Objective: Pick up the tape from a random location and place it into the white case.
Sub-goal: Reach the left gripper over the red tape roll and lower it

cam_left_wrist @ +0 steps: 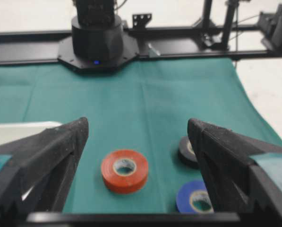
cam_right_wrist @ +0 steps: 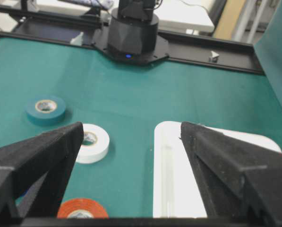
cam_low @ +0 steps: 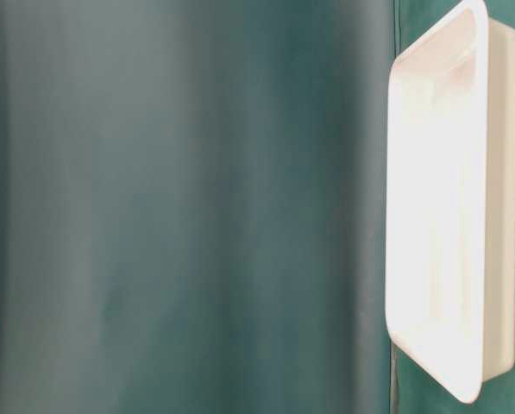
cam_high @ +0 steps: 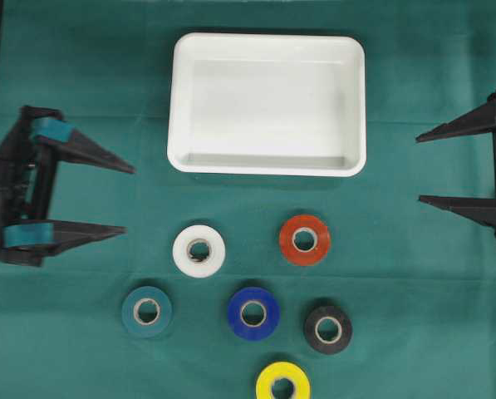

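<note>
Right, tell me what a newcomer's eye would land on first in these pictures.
The big white case at the top middle of the green cloth draws the eye first, with nothing in it. Below it lies a bright scatter of six tape rolls: white tape, orange tape, teal tape, blue tape, black tape and yellow tape. The left gripper and right gripper flank the scene, both open and holding nothing.

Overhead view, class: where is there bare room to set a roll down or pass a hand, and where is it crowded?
Free: inside the white case, which holds nothing; the cloth strip between the case and the white roll and red roll. Crowded: the cluster below, where the teal roll, blue roll, black roll and yellow roll lie close together.
</note>
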Available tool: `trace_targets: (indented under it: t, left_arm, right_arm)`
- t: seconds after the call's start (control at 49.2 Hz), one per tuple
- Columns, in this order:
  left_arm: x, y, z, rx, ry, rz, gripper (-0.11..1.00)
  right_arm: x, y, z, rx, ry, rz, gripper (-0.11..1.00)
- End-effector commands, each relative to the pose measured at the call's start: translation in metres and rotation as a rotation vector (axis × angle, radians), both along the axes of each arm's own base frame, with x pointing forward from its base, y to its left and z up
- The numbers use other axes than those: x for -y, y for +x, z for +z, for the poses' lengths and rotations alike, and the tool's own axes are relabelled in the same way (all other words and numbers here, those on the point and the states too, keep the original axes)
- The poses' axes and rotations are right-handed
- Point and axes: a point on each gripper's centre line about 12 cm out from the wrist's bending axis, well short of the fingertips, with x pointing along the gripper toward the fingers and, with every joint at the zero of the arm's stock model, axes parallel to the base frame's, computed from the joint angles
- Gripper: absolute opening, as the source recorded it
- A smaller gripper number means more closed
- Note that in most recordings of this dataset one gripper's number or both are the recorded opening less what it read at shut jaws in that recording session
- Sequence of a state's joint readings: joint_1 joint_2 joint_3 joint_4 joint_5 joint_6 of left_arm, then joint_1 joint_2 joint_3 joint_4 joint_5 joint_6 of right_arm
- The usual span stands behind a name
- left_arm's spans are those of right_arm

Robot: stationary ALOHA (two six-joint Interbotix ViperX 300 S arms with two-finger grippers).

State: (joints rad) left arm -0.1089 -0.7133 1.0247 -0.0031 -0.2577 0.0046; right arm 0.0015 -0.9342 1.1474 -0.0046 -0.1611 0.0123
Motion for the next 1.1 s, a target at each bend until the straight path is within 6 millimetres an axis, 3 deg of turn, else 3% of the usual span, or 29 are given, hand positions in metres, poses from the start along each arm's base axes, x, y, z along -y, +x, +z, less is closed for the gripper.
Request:
trace_targets:
  t: [0.0,0.345,0.549,0.772,0.914,1.077]
  left_arm:
    - [0.000,0.019,0.014,0.022,-0.001,0.006,1.00]
    - [0.007,0.097,0.018,-0.038,0.009,0.010,1.00]
    - [0.010,0.132,0.027,-0.041,0.010,0.010,1.00]
    - [0.014,0.173,0.024,-0.089,0.015,0.011,1.00]
    - [0.015,0.191,0.024,-0.121,0.018,0.013,1.00]
    - [0.014,0.197,0.023,-0.144,0.021,0.015,1.00]
  right_arm:
    - [0.000,0.004,0.010,0.025,0.002,-0.002,0.92]
    - [0.000,0.005,0.011,0.021,0.002,0.000,0.92]
    - [0.000,0.005,0.010,0.017,0.002,-0.002,0.92]
    - [0.000,0.005,0.010,0.017,0.002,0.000,0.92]
    - [0.000,0.005,0.009,0.015,0.002,0.000,0.92]
    - [0.000,0.005,0.009,0.014,0.002,0.000,0.92]
